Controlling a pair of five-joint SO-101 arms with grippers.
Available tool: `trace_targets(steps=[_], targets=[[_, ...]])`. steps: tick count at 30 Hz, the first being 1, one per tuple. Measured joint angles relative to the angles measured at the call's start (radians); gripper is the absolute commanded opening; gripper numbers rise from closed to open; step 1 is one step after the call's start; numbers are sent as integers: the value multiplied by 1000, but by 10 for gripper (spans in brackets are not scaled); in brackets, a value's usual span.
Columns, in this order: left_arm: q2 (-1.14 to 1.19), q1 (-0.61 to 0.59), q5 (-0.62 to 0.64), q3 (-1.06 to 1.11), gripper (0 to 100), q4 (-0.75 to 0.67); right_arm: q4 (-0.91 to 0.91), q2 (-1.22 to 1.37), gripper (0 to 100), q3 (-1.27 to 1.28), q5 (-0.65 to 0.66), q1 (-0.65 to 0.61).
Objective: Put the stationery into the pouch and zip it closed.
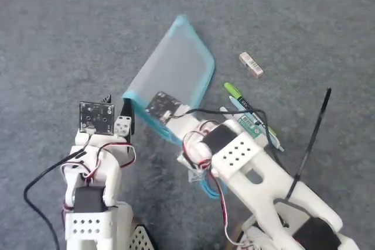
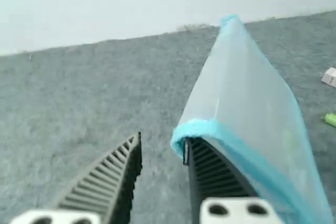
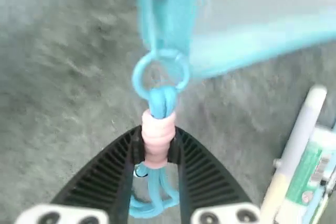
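Observation:
The pouch (image 1: 174, 67), translucent with blue trim, stands tilted up off the grey carpet. My right gripper (image 3: 157, 136) is shut on the zipper pull cord (image 3: 157, 139), a blue cord with a pink bead hanging from a blue ring (image 3: 160, 74). My left gripper (image 2: 161, 153) is open at the pouch's near left corner (image 2: 195, 129), which touches the tip of one finger (image 2: 210, 174); the blue trim there lies between the fingers. An eraser (image 1: 251, 64), a green highlighter (image 1: 234, 92) and pens (image 1: 261, 124) lie on the carpet to the right of the pouch.
The right arm's body (image 1: 246, 162) partly covers the pens, which also appear beside my right gripper as pens (image 3: 299, 166). A black cable tie (image 1: 313, 133) sticks up from that arm. Bare carpet (image 1: 64, 51) spreads to the left and far side.

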Motion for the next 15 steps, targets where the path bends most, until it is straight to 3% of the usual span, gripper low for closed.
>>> trace_targets(steps=[6, 8, 12, 15], targets=[[-2, -9, 21, -3, 109, 51, 8, 2, 290, 3, 3, 28], [-2, -8, 48, -3, 85, 52, 8, -6, 275, 3, 3, 23], [-2, 32, 63, -3, 14, 54, 8, -120, 152, 17, 3, -21], [-2, 54, 63, -3, 11, 54, 8, -232, 144, 74, 3, -21]])
